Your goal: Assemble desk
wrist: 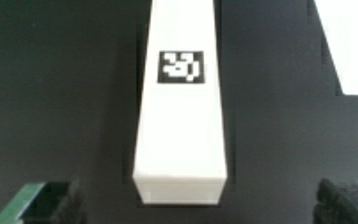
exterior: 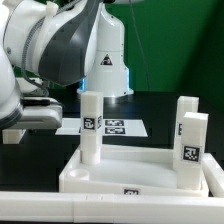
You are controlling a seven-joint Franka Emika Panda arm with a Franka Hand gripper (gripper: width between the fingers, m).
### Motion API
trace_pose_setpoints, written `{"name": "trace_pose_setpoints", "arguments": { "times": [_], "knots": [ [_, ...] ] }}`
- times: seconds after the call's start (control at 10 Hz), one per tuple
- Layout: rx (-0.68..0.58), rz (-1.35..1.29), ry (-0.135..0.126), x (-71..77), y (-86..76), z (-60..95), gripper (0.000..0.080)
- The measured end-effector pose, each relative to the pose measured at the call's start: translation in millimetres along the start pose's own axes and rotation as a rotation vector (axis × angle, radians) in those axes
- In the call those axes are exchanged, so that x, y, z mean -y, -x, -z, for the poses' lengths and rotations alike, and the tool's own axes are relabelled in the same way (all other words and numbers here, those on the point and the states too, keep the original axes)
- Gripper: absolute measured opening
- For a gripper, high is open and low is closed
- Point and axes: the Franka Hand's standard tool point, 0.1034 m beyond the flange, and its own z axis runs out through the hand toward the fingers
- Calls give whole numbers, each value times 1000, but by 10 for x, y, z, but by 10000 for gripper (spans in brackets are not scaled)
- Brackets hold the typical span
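Desk tabletop [exterior: 130,172] with three legs standing upright

Legs are seen at nine [exterior: 91,128], one [exterior: 186,112] and three o'clock [exterior: 192,148], each tagged with an unreadable square marker; the claw [wrist: 190,200] is spread open short of one leg [wrist: 185,100].

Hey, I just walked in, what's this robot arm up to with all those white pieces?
It's putting a small white desk together. The tabletop panel lies flat on the black table with legs standing up from its corners: one toward the exterior view's left, two more on the right. The gripper is open, its fingers lined up with a marked leg but still short of it, so nothing is held right now. The marker board lies behind the panel.
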Motion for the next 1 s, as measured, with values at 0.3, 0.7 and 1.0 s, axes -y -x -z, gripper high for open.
{"name": "trace_pose_setpoints", "arguments": {
  "times": [0.3, 0.7, 1.0],
  "knots": [
    [17, 93, 16, -99, 9, -79, 648],
    [95, 85, 1, -41, 57, -146, 648],
    [143, 80, 13, -72, -11, -122, 648]
  ]
}}
